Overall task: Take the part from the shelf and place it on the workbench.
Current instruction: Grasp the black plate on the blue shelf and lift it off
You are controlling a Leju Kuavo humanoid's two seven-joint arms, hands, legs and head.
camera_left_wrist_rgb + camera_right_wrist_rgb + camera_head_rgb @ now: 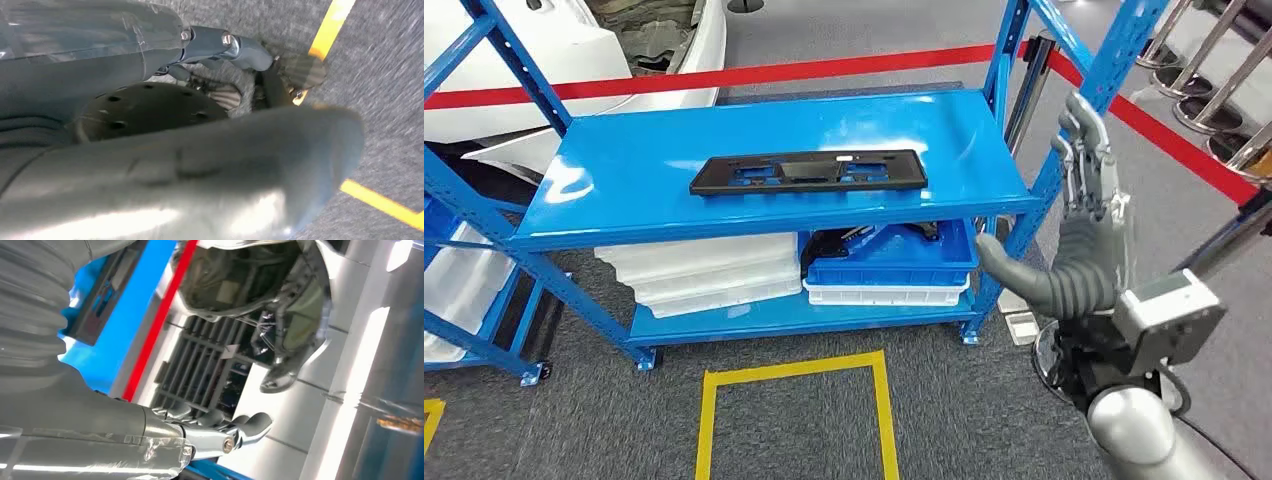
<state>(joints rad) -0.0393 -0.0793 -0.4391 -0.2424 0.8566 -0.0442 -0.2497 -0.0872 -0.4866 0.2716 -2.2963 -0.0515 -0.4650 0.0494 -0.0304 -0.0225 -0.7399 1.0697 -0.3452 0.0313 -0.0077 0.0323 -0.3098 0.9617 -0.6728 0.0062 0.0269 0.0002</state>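
Black part (809, 171) flat on blue shelf (624, 150); right hand (1079, 215) released, fingers spread, beside it; left hand (240, 50) state unclear.

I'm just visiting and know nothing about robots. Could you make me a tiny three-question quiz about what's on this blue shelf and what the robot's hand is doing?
1. True or false: the right hand is gripping the black part.
2. Where does the black part lie? A) on the floor B) on the top board of the blue shelf C) in the blue bin
3. Fill in: the tape square on the floor is ____.

Key:
1. False; the hand is raised beside the shelf, fingers apart, holding nothing.
2. B
3. yellow
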